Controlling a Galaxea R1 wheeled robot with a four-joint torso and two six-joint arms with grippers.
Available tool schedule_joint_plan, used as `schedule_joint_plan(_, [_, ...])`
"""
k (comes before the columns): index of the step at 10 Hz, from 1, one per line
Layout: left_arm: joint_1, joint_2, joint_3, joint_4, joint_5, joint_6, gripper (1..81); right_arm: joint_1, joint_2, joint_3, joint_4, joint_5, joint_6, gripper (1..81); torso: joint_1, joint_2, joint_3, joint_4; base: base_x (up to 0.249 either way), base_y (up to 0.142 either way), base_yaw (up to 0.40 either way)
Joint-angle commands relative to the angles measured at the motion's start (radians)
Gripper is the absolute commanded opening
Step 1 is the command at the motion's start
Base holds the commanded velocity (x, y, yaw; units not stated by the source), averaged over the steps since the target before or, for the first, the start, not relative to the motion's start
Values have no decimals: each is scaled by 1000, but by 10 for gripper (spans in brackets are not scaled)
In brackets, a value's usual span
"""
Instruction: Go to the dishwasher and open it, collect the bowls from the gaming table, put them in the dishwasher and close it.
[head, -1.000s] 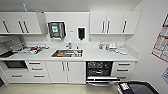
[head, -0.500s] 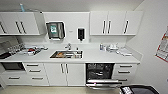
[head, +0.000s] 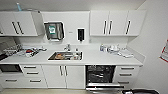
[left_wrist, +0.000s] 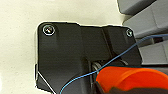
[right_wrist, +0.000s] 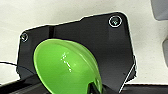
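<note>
Two bowls, orange (left_wrist: 132, 80) and green (right_wrist: 66, 68), tilted; dishwasher (head: 100, 75) open.

Kitchenette wall: white upper cabinets (head: 117, 23) with dark bar handles above a white countertop (head: 95, 59); a steel sink (head: 65, 56) with a tap set into it. A paper-towel dispenser (head: 54, 31) and a dark soap dispenser (head: 80, 34) hang on the white wall. White drawers (head: 31, 73) and cupboard doors (head: 63, 76) below; pale floor.
</note>
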Motion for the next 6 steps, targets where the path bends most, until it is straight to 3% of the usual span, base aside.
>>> schedule_joint_plan(1, [-38,-13,5,-4,39,-1,10,44,-6,0,-1,-47,-1,10,0,0,0,0,138,0,0])
schedule_joint_plan(6, [-38,-13,5,-4,39,-1,10,45,-6,0,-1,-47,-1,10,0,0,0,0,138,0,0])
